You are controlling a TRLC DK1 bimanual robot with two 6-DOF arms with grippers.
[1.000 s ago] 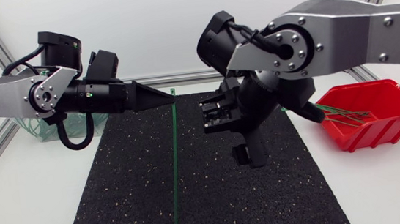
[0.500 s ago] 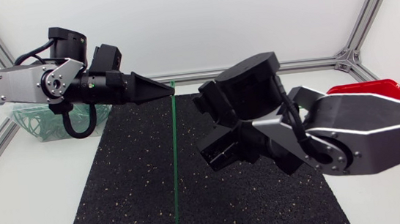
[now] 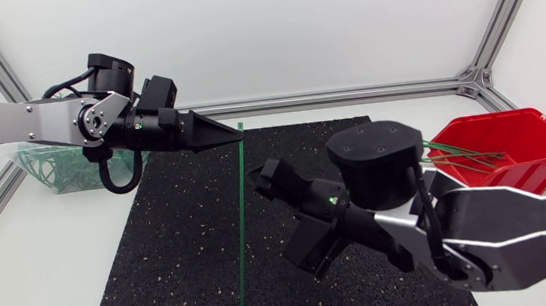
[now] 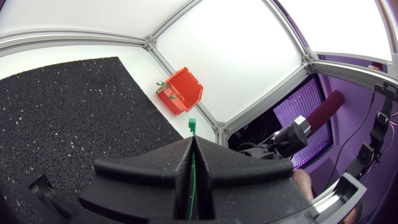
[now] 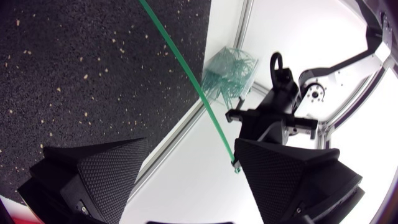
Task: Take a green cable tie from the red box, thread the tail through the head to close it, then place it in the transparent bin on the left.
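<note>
Two arms over a black mat [image 3: 164, 274]: right gripper [image 3: 287, 215], jaws spread wide, just beside the hanging tie; left gripper [image 3: 229, 132], jaws pinched on the green tie [image 3: 240, 216] near its head. One red box [image 3: 516, 172] at right holding more ties, one transparent bin [image 3: 45, 167] at left.

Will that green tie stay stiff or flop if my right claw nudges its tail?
Probably springy, not floppy: the cable tie runs straight from the left claw, held only near its head. It looks thin and light, so the open right claw would likely swing it aside.
</note>
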